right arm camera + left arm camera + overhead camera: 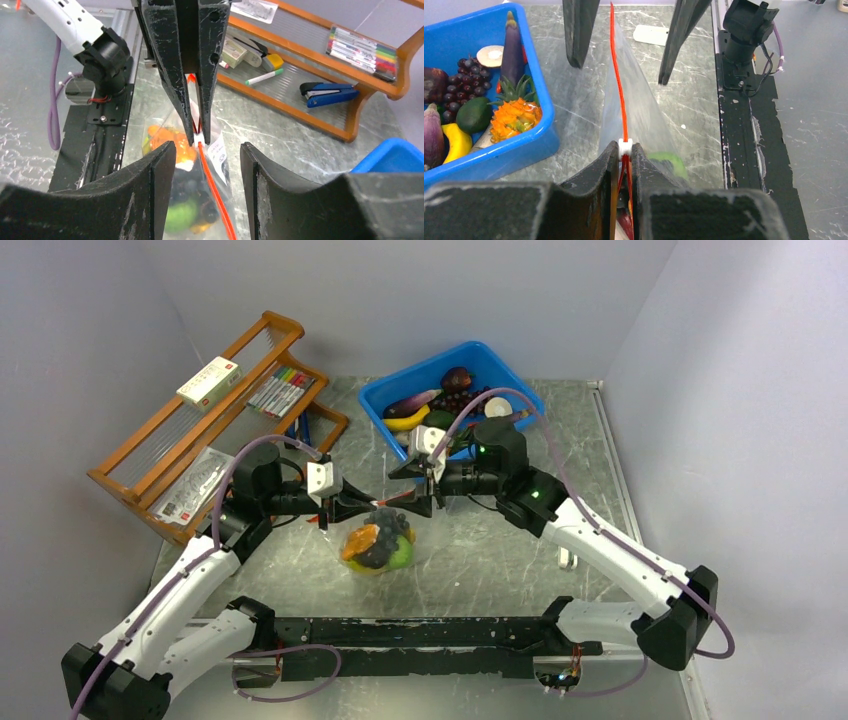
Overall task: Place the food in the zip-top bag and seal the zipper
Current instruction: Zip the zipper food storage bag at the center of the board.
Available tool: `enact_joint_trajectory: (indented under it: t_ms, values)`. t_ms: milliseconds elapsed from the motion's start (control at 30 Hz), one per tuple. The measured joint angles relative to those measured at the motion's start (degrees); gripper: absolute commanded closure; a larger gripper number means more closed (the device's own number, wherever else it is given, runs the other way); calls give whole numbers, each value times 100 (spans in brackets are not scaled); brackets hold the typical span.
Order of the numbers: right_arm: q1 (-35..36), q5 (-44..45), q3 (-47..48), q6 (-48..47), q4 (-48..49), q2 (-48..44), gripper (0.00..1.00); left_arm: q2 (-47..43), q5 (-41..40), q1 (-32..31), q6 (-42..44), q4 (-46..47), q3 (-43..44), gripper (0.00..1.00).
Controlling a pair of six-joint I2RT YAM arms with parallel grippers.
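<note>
The zip-top bag (644,115) is showing clear, glossy plastic with a smooth red-orange zipper (619,90). The blue bin (499,160) is gleaming as shiny plastic, while the rack (300,112) is showing varnished wood.

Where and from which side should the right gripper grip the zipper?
The free end of the zipper, opposite the shut left gripper. I'd bring the right gripper in end-on, a finger on each face: the strip stands thin, straight and on edge.

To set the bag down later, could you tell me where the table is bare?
Bare table lies between the bag, the right arm and the black rail. Another patch is right of the bin. It is crowded in front of the bin, where the left gripper and right gripper meet.
</note>
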Motion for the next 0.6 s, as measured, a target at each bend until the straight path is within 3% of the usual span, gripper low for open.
enact_joint_trajectory:
  t_ms: [600]
  values:
    - [175, -7, 7, -498, -448, 535, 58, 50, 55, 0, 2, 42, -48, 93]
